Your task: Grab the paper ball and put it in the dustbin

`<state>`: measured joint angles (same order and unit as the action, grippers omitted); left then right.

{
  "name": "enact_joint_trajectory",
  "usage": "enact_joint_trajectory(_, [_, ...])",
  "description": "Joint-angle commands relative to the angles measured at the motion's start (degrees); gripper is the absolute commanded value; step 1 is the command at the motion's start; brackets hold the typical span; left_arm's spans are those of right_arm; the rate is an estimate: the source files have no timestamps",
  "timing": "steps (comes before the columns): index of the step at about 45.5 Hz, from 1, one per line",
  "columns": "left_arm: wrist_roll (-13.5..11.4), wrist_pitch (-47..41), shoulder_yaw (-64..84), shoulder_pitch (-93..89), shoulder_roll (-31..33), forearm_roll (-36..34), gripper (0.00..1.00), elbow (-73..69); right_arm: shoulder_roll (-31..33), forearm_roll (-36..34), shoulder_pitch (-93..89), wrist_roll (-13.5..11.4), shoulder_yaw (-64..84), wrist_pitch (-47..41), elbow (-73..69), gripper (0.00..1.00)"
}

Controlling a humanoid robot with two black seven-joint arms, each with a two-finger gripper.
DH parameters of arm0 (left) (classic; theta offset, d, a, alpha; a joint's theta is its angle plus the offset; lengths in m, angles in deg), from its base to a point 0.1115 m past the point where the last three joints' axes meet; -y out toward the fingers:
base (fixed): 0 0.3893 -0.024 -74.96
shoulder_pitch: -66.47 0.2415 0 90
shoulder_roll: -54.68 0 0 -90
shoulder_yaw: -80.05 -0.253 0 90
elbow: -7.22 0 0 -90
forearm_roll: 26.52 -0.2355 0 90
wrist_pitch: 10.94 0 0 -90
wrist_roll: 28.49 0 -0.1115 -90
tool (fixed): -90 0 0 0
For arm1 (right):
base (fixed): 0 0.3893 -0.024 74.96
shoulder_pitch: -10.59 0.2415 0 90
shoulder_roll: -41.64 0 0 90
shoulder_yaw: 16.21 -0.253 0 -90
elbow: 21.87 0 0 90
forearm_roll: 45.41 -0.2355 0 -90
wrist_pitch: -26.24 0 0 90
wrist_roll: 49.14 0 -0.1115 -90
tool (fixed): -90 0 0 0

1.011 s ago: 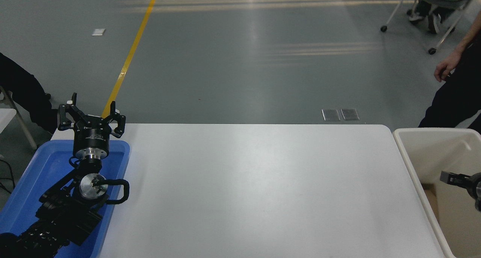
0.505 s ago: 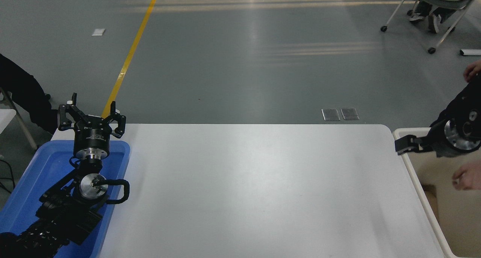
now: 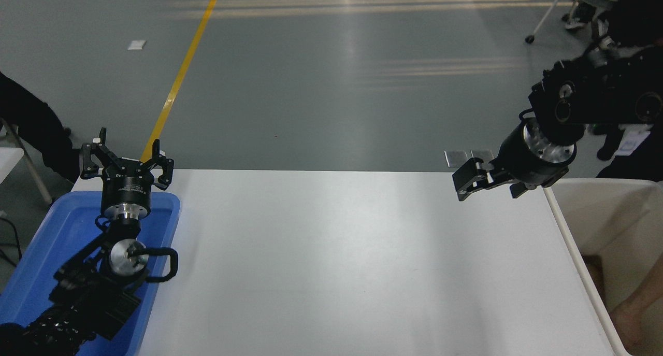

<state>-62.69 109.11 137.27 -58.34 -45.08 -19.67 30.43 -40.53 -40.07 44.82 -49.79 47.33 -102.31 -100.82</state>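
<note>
No readable text anywhere. Left gripper (image 3: pixel 126 161) body, above the blue tray (image 3: pixel 31 273), carries a small white marking, too small to read. A white tag (image 3: pixel 629 143) just right of the right gripper (image 3: pixel 474 182) is too blurred to read.

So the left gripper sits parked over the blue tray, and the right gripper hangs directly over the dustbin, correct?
Not quite. In the head view the right gripper hangs over the white table, just left of the dustbin. The left gripper is parked over the blue tray.
</note>
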Motion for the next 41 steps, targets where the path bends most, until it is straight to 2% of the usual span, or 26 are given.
enact_joint_trajectory(1, [0.0, 0.0, 0.0, 0.0, 0.0, 0.0, 0.99, 0.0, -4.8, -5.0, 6.2, 0.0, 0.2, -4.5, -1.6, 1.00])
enact_joint_trajectory(12, [-0.1, 0.0, 0.0, 0.0, 0.0, 0.0, 0.99, 0.0, -4.4, -7.9, 11.3, 0.0, 3.0, -4.8, -4.8, 1.00])
enact_joint_trajectory(41, [0.0, 0.0, 0.0, 0.0, 0.0, 0.1, 0.99, 0.0, -3.9, -8.0, 13.0, 0.1, 7.1, -4.3, -6.0, 1.00])
